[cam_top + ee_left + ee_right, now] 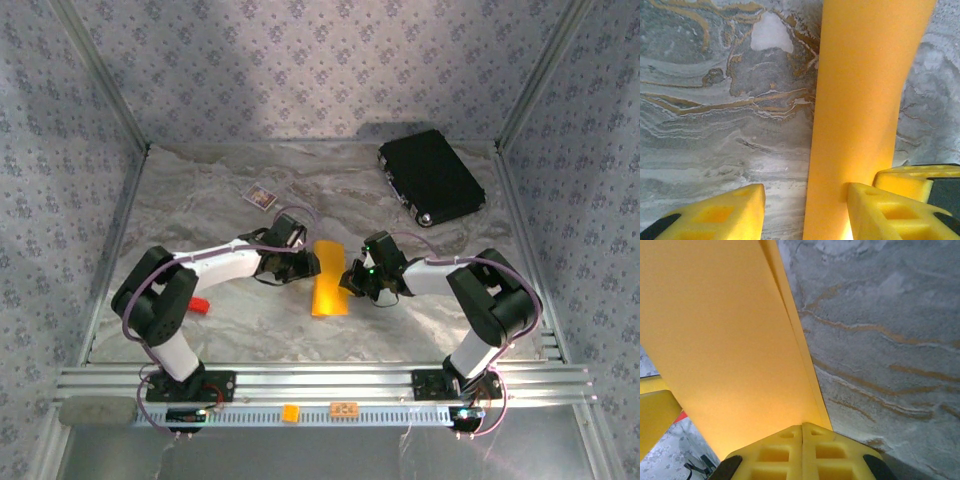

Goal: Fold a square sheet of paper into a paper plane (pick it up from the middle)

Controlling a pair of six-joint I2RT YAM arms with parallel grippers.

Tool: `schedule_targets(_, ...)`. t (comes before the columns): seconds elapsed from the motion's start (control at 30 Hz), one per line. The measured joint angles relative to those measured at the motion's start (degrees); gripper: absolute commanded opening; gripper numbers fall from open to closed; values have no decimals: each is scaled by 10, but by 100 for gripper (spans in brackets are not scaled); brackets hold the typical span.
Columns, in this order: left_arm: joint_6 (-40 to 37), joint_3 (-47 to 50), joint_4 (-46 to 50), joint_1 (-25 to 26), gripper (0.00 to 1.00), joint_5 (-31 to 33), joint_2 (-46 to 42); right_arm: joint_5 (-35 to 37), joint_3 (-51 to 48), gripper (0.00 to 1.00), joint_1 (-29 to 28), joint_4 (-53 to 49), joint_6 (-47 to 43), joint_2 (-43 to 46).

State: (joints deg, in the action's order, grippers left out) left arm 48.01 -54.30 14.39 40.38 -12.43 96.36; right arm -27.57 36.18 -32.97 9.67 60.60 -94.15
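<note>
A folded sheet of paper (725,340) is pinched at its edge by the closed right pincer (802,427) above the marbled worktop (890,315).

**Middle blocked, margins open**
The left gripper (314,265) and right gripper (351,279) flank the folded sheet of paper (330,285), closing off the centre of the table (240,330) — bare marble lies open far left around a small card (261,197), a black case (431,177) takes the far-right corner, and a red block (199,304) sits near-left.
</note>
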Motion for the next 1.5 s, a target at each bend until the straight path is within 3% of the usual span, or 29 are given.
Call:
schedule_targets(0.27,-2,-6,7,2,51,1,26,0,0,6,0,0,0,1)
schedule_targets(0.4,-5,-9,11,3,58,3,26,0,0,6,0,-2,0,1)
schedule_targets(0.47,-7,-11,12,3,66,3,24,0,0,6,1,-2,0,1)
schedule_targets(0.67,-2,-7,4,5,74,3,-11,2,-2,9,1,-5,-1,5)
schedule_targets(0.9,0,8,-16,5,73,-3,-39,4,-3,9,3,-12,-4,9)
schedule_targets(1.5,-10,0,-36,4,43,-67,35,4,-3,10,4,-12,-6,9)
